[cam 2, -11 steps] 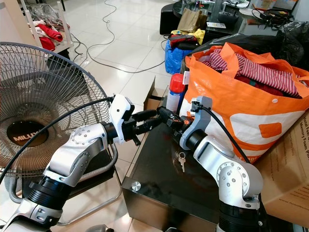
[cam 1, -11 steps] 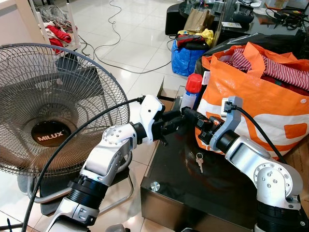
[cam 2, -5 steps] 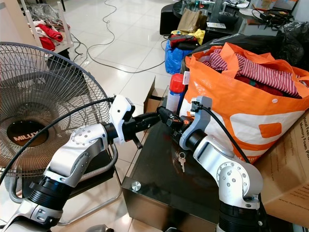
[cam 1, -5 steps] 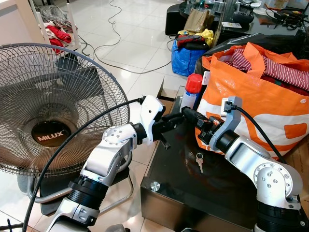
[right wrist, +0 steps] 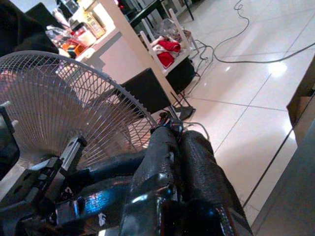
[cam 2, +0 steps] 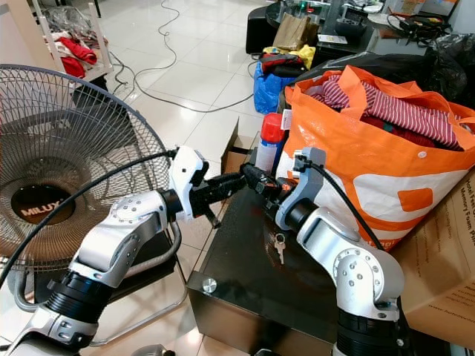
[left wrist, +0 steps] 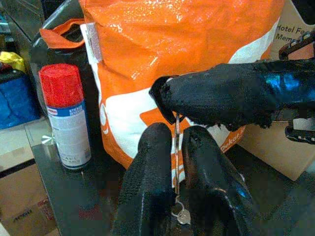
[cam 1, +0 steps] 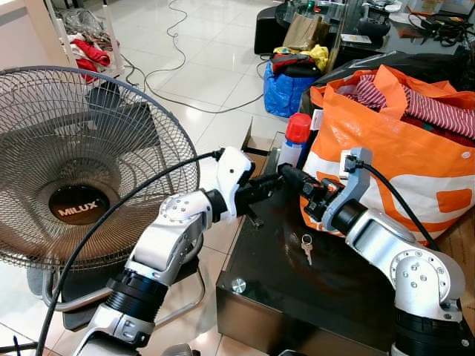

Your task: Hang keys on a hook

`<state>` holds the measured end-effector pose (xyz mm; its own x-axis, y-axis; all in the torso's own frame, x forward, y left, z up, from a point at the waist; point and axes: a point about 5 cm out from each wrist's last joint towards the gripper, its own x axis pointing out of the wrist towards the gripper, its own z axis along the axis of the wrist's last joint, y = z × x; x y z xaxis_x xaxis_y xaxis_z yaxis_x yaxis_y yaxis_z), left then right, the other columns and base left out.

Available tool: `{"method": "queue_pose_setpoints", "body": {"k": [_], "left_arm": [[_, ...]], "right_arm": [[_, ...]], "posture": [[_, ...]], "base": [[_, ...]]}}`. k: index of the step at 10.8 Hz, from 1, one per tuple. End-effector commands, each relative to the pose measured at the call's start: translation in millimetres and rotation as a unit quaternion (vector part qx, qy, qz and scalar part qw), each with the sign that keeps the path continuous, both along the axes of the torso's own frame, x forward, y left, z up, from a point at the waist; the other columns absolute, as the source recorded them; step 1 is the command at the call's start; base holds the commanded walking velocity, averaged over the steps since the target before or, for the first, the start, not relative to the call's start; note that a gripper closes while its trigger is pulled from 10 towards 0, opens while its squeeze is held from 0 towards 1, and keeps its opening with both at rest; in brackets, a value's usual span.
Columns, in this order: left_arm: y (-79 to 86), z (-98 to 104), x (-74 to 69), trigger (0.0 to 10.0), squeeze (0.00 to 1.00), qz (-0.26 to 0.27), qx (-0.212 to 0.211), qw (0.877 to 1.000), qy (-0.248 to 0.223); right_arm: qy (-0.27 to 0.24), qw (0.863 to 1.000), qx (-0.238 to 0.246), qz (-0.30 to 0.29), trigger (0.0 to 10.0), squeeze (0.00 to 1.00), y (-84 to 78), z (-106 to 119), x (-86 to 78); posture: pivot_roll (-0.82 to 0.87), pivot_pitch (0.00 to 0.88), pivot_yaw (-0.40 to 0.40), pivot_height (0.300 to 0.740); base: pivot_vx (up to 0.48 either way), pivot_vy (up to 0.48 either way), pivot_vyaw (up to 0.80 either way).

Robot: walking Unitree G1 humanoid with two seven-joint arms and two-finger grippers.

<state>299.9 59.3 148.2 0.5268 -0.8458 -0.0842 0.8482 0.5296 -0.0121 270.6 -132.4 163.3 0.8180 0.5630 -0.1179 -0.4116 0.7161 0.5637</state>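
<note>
**Head camera:** Over a glossy black table (cam 1: pixel 334 297), the left gripper (cam 1: pixel 272 181) and right gripper (cam 1: pixel 291 176) meet tip to tip. They are beside an orange bag (cam 1: pixel 401 163) stuffed with clothes and a red-capped spray can (cam 1: pixel 295 141). The keys (cam 1: pixel 306 248) sit low beneath the two grippers, over the table near its front. Whether they hang free or touch the glass cannot be told from here. A big fan (cam 1: pixel 74 163) stands to the robot's left.

**Left wrist camera:** A thin metal key, seen edge-on, reaches straight from the right gripper's tip. It runs down between the left gripper's two fingers to the small silver ring at the bottom. The left fingers are drawn close about the key and appear to pinch it low down. The long axis of key and ring runs vertically, ring at the near end and key blade pointing away to the right gripper's tip.

**Right wrist camera:** The right gripper's fingers are clenched together, with the end of the key at their very ends and the fan's grille beyond.

The bunch looks light and will likely swing at any quick move. The metal is stiff. The blade is probably the best place to hold, with the ring kept clear so that it can slip over a hook.
</note>
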Motion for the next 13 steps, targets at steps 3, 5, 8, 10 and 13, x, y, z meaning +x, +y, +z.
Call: {"method": "queue_pose_setpoints", "body": {"k": [3,5,8,10,13], "left_arm": [[-1.2,-7.3,-3.0,10.0,1.0,-0.004,0.025,1.0,-0.012],[-0.9,-12.5,-2.6,10.0,0.0,-0.004,0.05,0.998,-0.025],[-3.0,-10.8,-2.2,10.0,0.0,-0.01,0.042,0.999,-0.033],[-3.3,-11.2,-1.6,4.1,0.0,-0.012,0.042,0.998,-0.035],[-2.9,-12.1,0.3,0.0,0.0,-0.009,0.04,0.999,-0.034]], "right_arm": [[-0.008,1.0,-0.003,0.003,0.0,0.0,0.2,6.3,1.1],[-0.008,1.0,-0.003,0.003,0.0,0.0,0.0,6.8,1.3],[-0.009,1.0,-0.004,0.002,0.0,0.0,-0.6,7.1,1.4],[-0.009,1.0,-0.005,0.002,0.0,0.0,-0.6,7.1,1.5],[-0.009,1.0,-0.005,0.003,0.0,0.0,-0.7,7.2,1.5]], "posture": [[-0.03,0.0,-0.031,0.74],[-0.03,0.0,-0.031,0.74],[-0.04,0.0,-0.03,0.74],[-0.04,0.0,-0.03,0.74],[-0.04,0.0,-0.03,0.74]], "base": [[0.0,0.0,0.0],[0.0,0.0,0.0],[0.0,0.0,0.0],[0.0,0.0,0.0],[0.0,0.0,0.0]]}}
